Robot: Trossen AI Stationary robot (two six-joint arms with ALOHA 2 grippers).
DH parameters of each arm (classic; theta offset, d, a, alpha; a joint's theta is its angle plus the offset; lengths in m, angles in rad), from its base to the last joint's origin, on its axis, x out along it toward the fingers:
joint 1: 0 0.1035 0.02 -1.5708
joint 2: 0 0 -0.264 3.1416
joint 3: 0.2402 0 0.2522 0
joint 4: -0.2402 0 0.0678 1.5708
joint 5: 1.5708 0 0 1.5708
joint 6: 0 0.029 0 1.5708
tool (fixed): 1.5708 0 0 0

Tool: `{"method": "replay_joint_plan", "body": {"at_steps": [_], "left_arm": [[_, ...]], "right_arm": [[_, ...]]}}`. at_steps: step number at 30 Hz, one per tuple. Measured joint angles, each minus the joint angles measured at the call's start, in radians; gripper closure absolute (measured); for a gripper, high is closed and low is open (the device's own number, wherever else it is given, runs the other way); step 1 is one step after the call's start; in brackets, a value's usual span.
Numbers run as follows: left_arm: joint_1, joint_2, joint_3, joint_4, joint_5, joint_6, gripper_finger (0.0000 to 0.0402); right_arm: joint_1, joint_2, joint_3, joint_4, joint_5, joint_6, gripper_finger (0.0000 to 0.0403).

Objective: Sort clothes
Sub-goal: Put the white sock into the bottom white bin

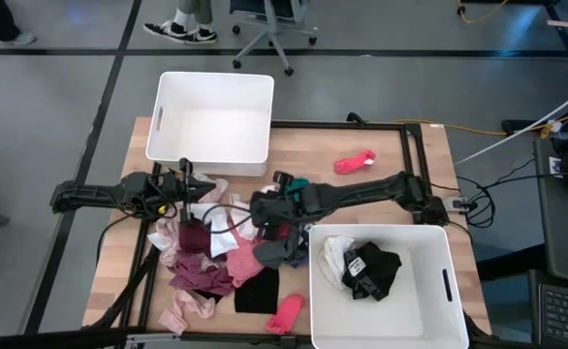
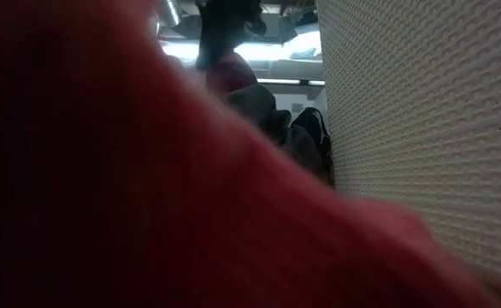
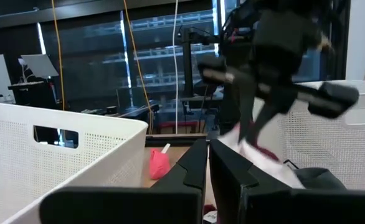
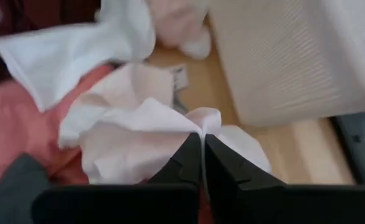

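Pinching a fold of white soft cloth [image 4: 146,134], the right gripper [image 4: 202,142] holds its jaws nearly together over the heap of pink, maroon, grey and white garments [image 1: 211,262] at the middle of the wooden table [image 1: 415,184]. The left gripper [image 3: 207,155] hangs with jaws closed and empty near the table's left edge, beside the empty white plastic bin [image 1: 211,118] at the far edge.
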Motion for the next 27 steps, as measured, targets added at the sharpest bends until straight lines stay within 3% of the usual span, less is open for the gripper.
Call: {"method": "replay_joint_plan", "body": {"at_steps": [7,13,16,19,22,27], "left_arm": [[0.0,0.0,0.0,0.0,0.0,-0.016,0.0391],[0.0,0.0,0.0,-0.006,0.0,-0.016,0.0391],[0.0,0.0,0.0,-0.01,0.0,-0.016,0.0391],[0.0,0.0,0.0,-0.017,0.0,-0.006,0.0391],[0.0,0.0,0.0,-0.024,0.0,0.003,0.0391],[0.0,0.002,0.0,-0.047,0.0,0.042,0.0391]], "right_arm": [[-0.014,0.008,0.011,-0.05,-0.131,0.029,0.0282],[-0.012,-0.005,0.176,-0.178,-0.158,0.028,0.0178],[-0.01,-0.008,0.186,-0.075,-0.161,0.009,0.0146],[-0.01,0.004,0.158,0.062,-0.231,-0.071,0.013],[-0.012,0.029,0.102,0.247,-0.307,-0.127,0.0128],[-0.012,0.123,0.041,0.465,-0.322,-0.211,0.0135]]}}
